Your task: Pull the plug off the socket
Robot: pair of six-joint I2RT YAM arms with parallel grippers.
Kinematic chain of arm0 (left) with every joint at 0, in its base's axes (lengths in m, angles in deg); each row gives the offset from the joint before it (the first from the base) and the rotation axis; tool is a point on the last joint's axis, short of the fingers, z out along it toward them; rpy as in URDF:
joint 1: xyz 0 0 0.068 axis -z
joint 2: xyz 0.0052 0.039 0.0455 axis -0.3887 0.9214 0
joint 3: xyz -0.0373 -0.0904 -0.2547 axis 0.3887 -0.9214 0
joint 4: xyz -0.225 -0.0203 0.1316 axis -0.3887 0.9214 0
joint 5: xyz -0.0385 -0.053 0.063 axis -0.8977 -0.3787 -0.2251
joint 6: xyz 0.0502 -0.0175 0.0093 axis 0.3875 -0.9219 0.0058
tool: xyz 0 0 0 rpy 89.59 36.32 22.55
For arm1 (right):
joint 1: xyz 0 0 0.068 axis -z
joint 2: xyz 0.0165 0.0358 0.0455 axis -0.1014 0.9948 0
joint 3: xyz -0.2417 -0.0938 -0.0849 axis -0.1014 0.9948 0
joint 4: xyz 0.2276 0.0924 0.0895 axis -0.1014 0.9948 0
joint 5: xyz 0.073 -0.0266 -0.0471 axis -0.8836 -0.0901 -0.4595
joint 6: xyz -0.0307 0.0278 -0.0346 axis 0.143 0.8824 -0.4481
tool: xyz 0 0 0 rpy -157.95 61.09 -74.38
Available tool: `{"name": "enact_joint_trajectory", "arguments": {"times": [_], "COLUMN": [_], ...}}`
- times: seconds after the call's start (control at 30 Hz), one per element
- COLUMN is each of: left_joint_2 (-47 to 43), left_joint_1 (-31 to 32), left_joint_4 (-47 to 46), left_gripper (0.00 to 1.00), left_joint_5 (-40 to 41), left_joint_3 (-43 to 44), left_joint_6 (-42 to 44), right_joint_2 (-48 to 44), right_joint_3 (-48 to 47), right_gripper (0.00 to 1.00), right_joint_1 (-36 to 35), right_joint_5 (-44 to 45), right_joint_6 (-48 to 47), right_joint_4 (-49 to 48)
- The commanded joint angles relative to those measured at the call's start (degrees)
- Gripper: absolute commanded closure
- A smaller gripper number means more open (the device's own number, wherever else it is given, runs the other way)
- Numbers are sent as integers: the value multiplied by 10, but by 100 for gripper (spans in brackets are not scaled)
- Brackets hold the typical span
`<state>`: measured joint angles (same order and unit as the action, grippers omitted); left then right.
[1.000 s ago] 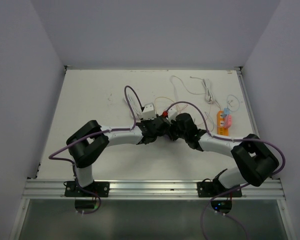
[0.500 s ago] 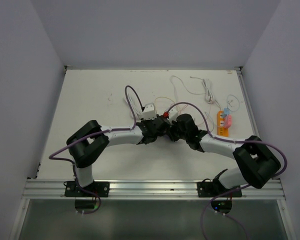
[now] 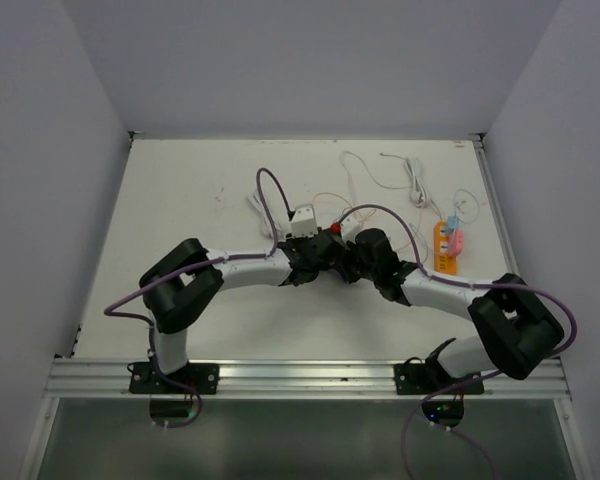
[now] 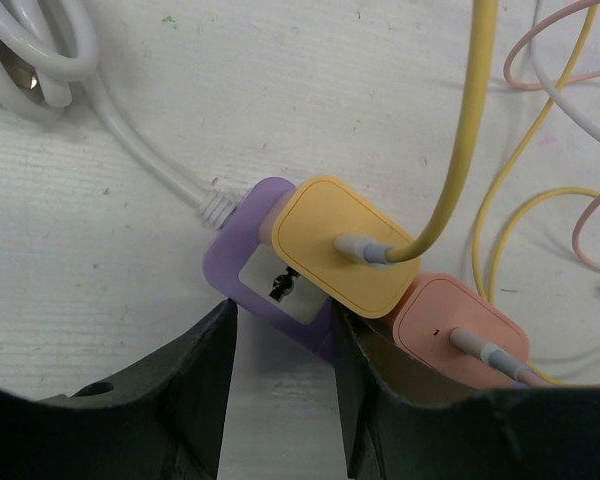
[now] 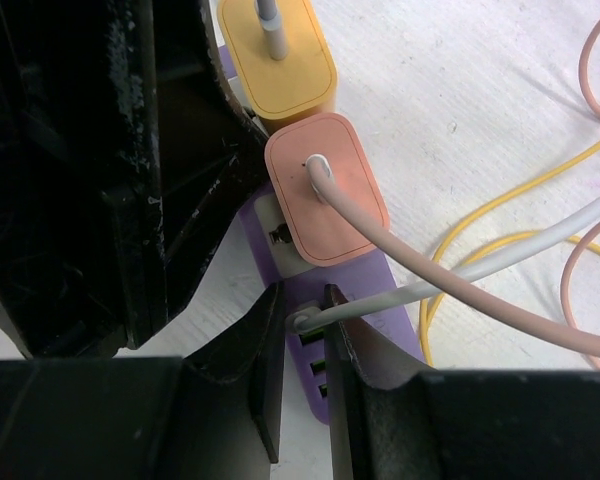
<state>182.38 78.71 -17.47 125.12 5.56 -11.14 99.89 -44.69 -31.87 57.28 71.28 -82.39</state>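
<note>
A purple power strip (image 4: 235, 265) lies on the white table and carries a yellow plug (image 4: 320, 235) and a pink plug (image 4: 460, 325). My left gripper (image 4: 280, 330) is open, its jaws standing either side of the strip's cable end. In the right wrist view the strip (image 5: 365, 285) holds the yellow plug (image 5: 290, 75), the pink plug (image 5: 305, 215) and a small white cable plug (image 5: 305, 320) in a side port. My right gripper (image 5: 302, 295) is shut on that white plug. In the top view both grippers, left (image 3: 315, 262) and right (image 3: 348, 255), meet and hide the strip.
A white camera housing (image 3: 302, 222) sits on the left gripper. Loose yellow, pink and white cables (image 4: 540, 150) curl to the right of the strip. A coiled white cord (image 3: 415, 180) and an orange-and-pink item (image 3: 445, 243) lie at the back right.
The left arm has shifted slightly to the right, and its purple cable loop moved with it. The right arm has barely moved.
</note>
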Motion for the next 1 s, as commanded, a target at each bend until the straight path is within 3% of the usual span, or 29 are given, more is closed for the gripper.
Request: {"name": "enact_joint_trajectory", "arguments": {"times": [0.0,0.43,0.97], "left_joint_2": [68,99,125], "left_joint_1": [8,9,19], "left_joint_4": [97,120,149], "left_gripper": [55,56,56], "left_joint_5": [-59,-66,-59], "left_joint_3": [-21,4,31], "left_joint_6": [12,16,14], "right_joint_2": [-49,-85,-112], "right_joint_3": [3,32,4], "right_gripper": [100,100,100], "right_joint_1": [-5,-7,-29], "right_joint_5": [-32,-4,22], "right_joint_6": [39,71,27], "right_joint_4": [-54,-135,-96]}}
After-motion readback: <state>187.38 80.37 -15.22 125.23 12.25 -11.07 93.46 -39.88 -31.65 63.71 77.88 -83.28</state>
